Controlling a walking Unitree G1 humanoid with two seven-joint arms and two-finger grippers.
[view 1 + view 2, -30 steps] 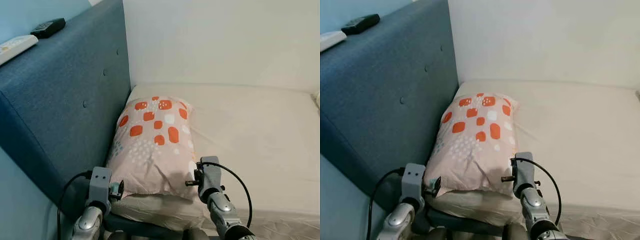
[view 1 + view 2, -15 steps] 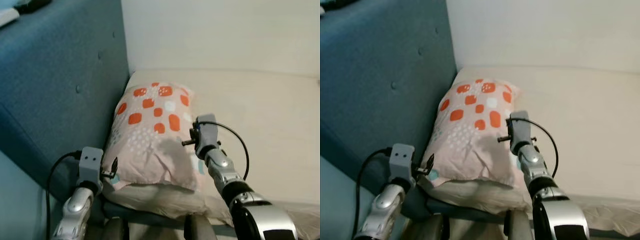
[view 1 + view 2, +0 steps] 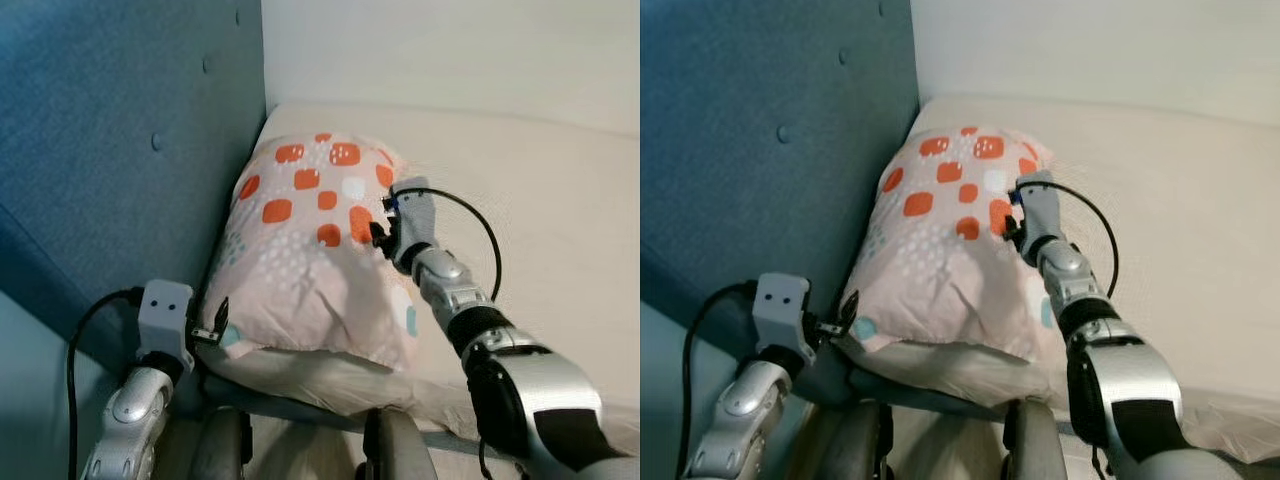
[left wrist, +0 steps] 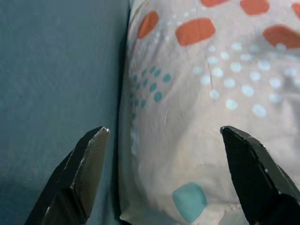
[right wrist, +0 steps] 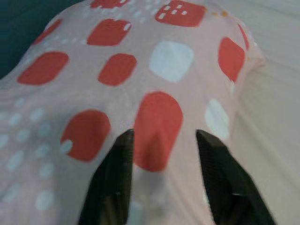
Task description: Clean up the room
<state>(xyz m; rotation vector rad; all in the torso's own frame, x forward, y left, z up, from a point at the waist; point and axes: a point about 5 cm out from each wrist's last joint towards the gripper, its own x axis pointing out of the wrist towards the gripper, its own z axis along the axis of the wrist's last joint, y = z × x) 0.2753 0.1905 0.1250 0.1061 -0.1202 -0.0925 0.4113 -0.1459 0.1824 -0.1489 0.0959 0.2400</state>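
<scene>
Right claw (image 3: 383,233) now hovering over pillow (image 3: 300,260) top, fingers parted, left claw (image 4: 168,178) wide at pillow's near edge

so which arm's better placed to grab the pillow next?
Probably right. The right gripper is already over the pillow, fingers open astride an orange patch. The left gripper is open too, but short of the pillow's near end beside the blue headboard.

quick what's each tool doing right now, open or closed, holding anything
Left tool: open, empty, its fingers spread either side of the pillow's near corner.
Right tool: open, fingertips hovering over the pillow top, spread around an orange patch; not closed.
</scene>
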